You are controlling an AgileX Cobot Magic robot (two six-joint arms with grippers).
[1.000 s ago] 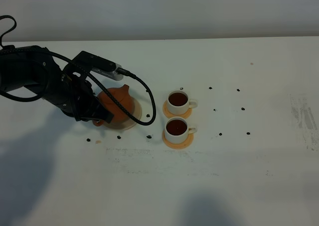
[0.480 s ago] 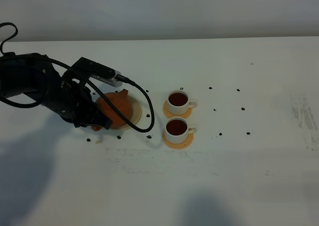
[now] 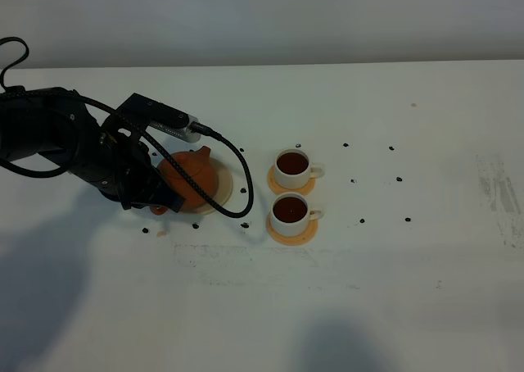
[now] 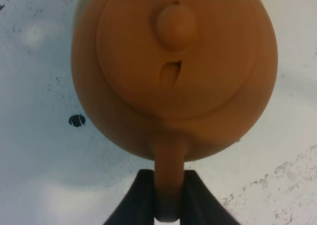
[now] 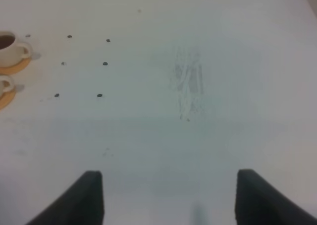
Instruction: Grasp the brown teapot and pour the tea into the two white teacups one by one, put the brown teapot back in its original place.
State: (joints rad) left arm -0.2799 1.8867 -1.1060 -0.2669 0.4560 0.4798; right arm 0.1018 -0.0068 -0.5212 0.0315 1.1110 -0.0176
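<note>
There was no writing, label, brand or number I could read anywhere in these views.

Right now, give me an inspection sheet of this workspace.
Surface: white table, scuffed, with small black dot marks.
Job's things: brown teapot upright on its cream saucer; two white teacups both hold dark tea, each on an orange coaster.
Clutter: nothing seen.
Grippers: left gripper shut on the teapot's handle; right gripper open, holding nothing.
Cables: black cable loops over the teapot.
Surroundings: plain pale wall.
</note>
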